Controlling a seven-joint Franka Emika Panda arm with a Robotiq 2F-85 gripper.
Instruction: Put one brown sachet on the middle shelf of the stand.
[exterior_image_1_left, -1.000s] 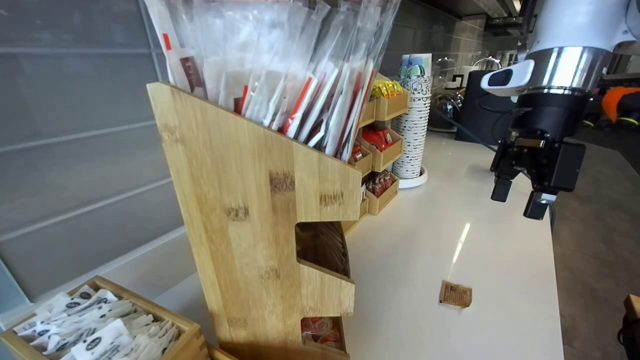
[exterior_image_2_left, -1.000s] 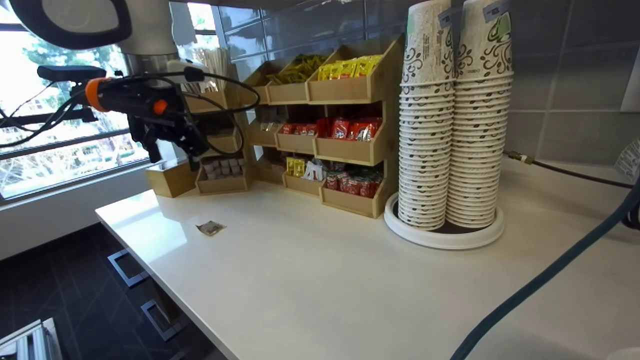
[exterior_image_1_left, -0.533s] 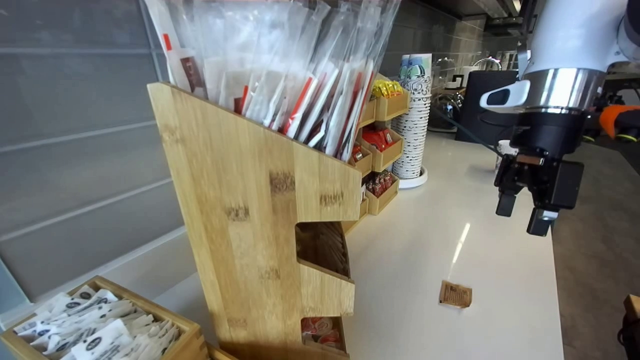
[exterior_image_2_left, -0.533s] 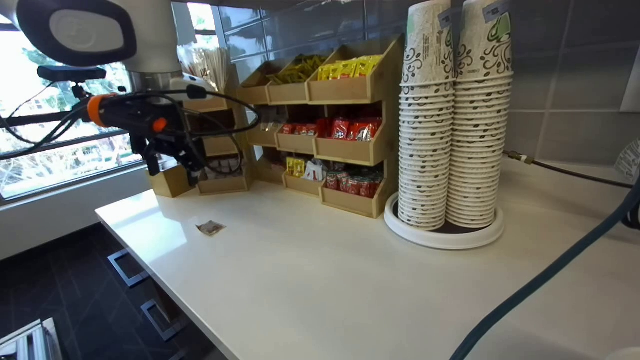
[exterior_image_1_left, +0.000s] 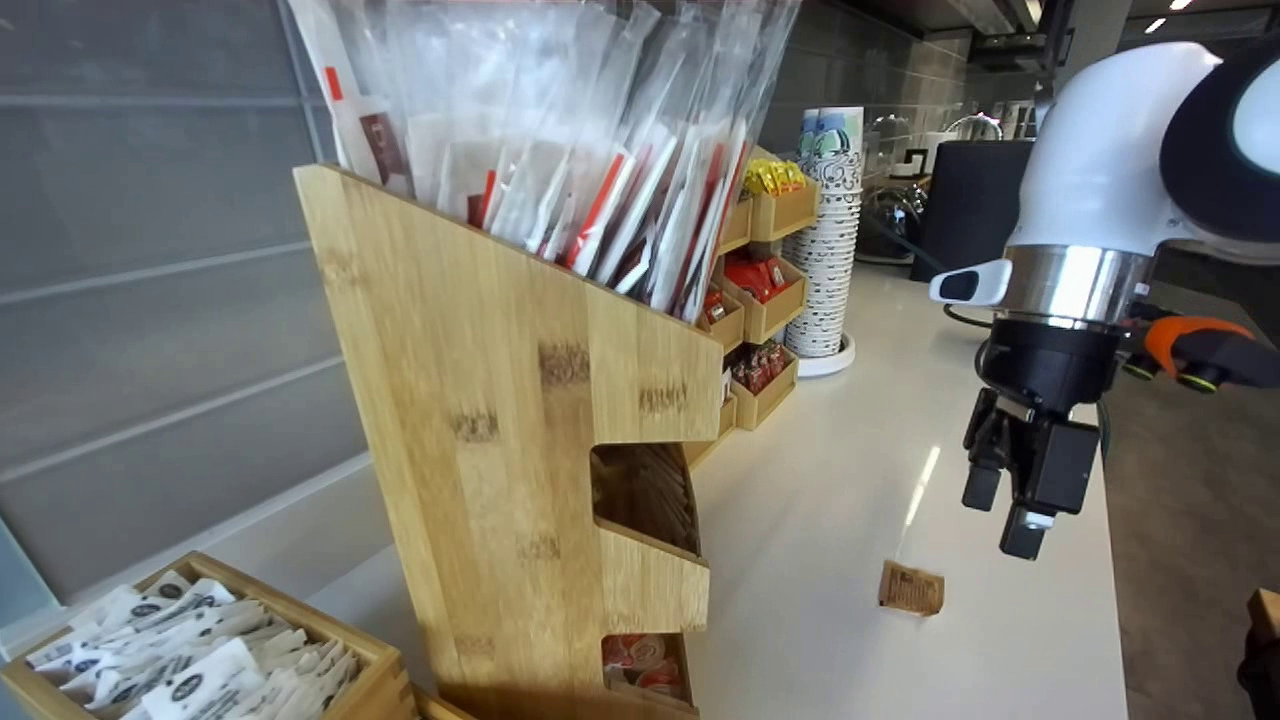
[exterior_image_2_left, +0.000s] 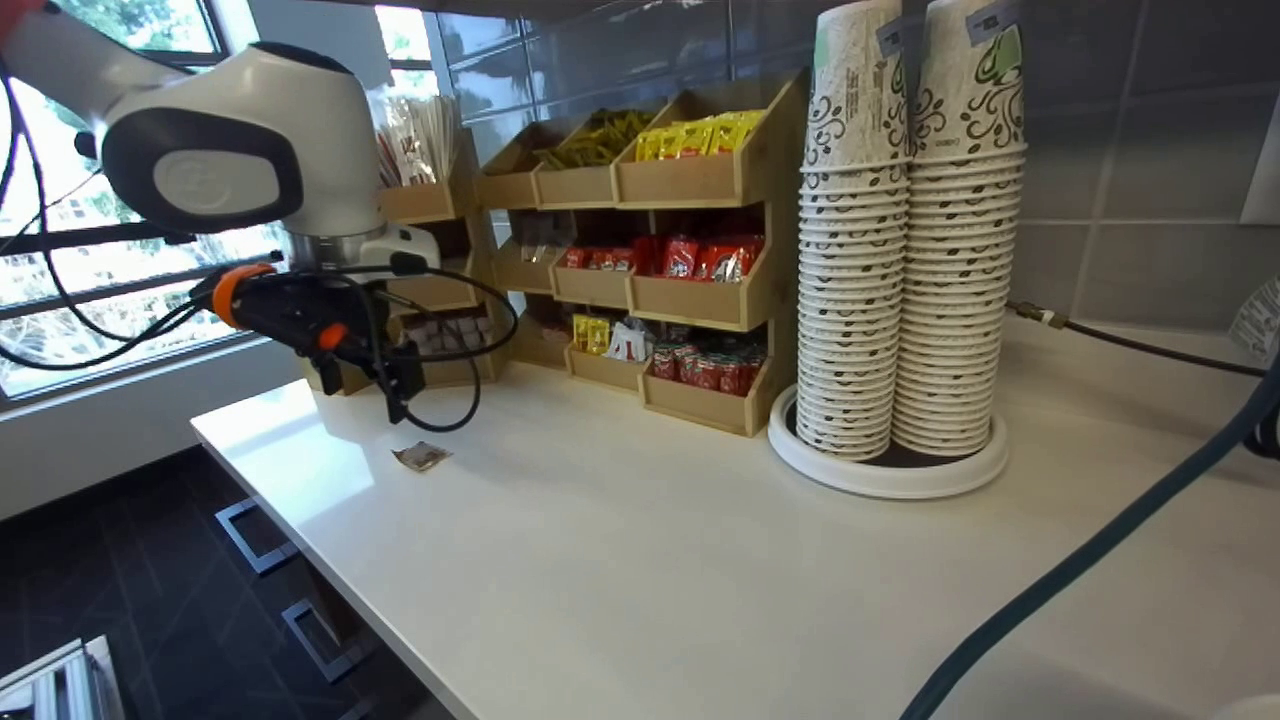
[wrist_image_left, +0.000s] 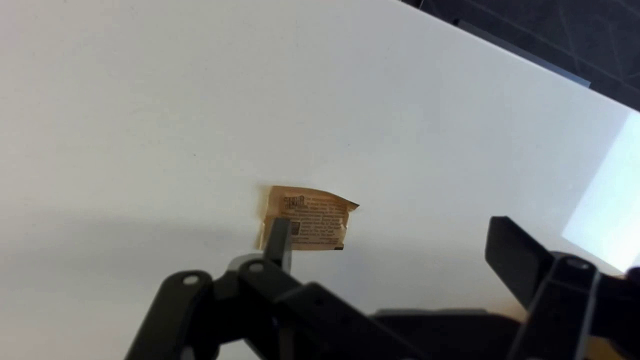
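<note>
In an exterior view, a box (exterior_image_1_left: 378, 685) of white packets (exterior_image_1_left: 205, 645) sits lower left, beside the tall stand (exterior_image_1_left: 500, 400). Beyond, the brown packet (exterior_image_1_left: 912, 588) lies on the counter (exterior_image_1_left: 800, 640), lower right; the claw (exterior_image_1_left: 1000, 522), higher and farther right, gapes wide, holding nothing. Behind, cups (exterior_image_1_left: 828, 255) stand stacked.

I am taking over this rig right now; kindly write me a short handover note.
Gripper: open and empty, above the white counter.
Brown sachet: lying on the counter, not gripped; in the wrist view one finger hides part of it.
Destination: middle shelf of the bamboo stand.
Done: no pick or placing of this sachet yet.
Left: grip the sachet, lift it and set it on that shelf.
</note>
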